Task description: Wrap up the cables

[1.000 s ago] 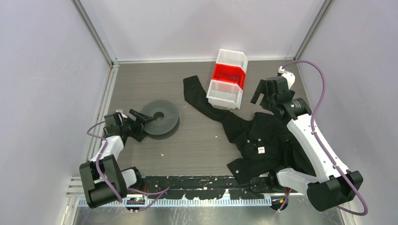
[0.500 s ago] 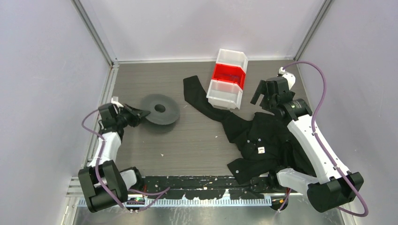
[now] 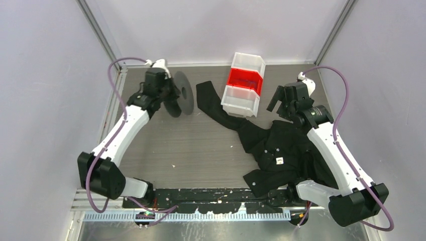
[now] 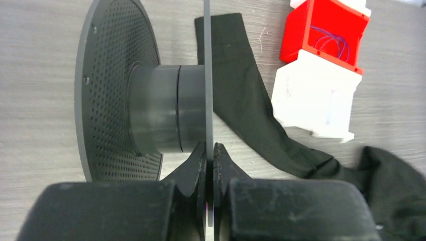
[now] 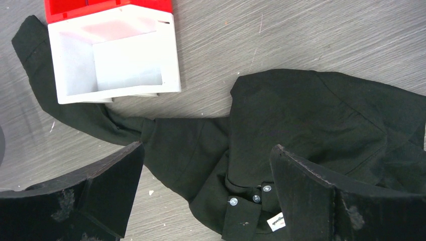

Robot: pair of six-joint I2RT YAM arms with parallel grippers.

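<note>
The dark grey two-flanged reel (image 3: 184,93) is held on edge at the back left, above the table. My left gripper (image 3: 170,96) is shut on the rim of one thin flange. In the left wrist view the jaws (image 4: 210,148) pinch that flange edge-on, with the reel's hub (image 4: 155,108) and perforated other flange (image 4: 108,95) to the left. No cables show on the hub. My right gripper (image 3: 279,102) hangs open over the black garment (image 5: 321,110), nothing between its fingers (image 5: 206,147).
A white and red bin (image 3: 244,85) stands at the back centre, a purple wire loop inside its red part (image 4: 331,42). The black garment (image 3: 281,145) spreads across the right half, one sleeve (image 4: 236,85) reaching past the bin toward the reel.
The left gripper closed on the reel's flange, lifted it off the table at the left and carried it to the back, turning it on edge. The right arm has not moved.
</note>
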